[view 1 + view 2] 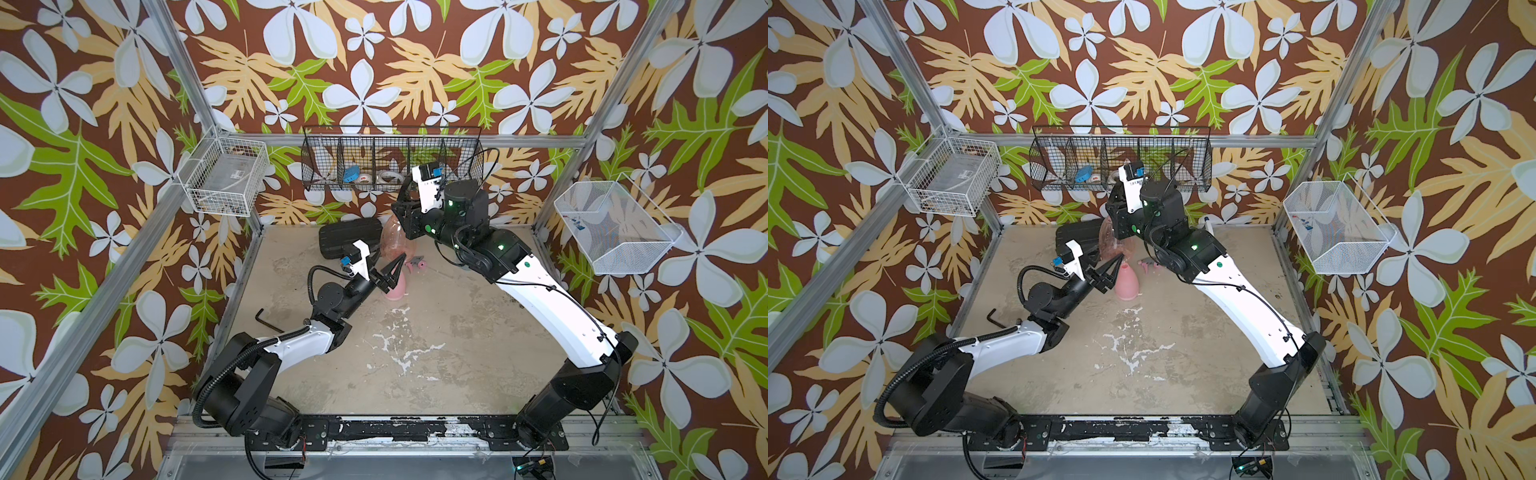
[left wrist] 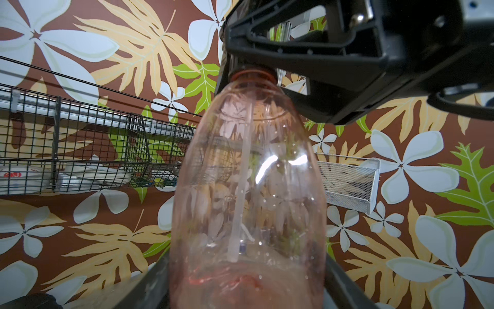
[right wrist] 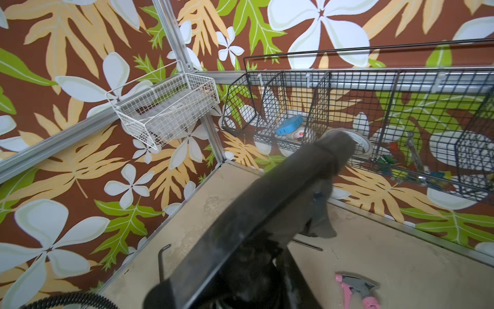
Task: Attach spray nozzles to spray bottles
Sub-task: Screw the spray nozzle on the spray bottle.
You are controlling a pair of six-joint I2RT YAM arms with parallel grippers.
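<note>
In both top views the translucent orange-red spray bottle [image 1: 398, 243] [image 1: 1112, 241] is held upright in the air above the back of the table. My left gripper [image 1: 397, 266] is shut on its lower body; in the left wrist view the bottle [image 2: 248, 187] fills the space between the jaws. A dip tube [image 2: 239, 203] hangs inside it. My right gripper [image 1: 409, 226] is shut on the black spray nozzle [image 3: 291, 192], which sits on the bottle's neck [image 2: 252, 76]. The pink cone-shaped bottle [image 1: 395, 291] [image 1: 1126, 282] stands under the left gripper. The grey-and-pink nozzle [image 1: 417, 264] [image 3: 358, 289] lies on the table beside it.
A flat black ribbed case [image 1: 349, 237] lies behind the left gripper. A black hex key [image 1: 264, 320] rests near the table's left edge. A black wire basket [image 1: 390, 166] hangs on the back wall, and white wire baskets hang at the left [image 1: 226, 178] and right [image 1: 615, 228].
</note>
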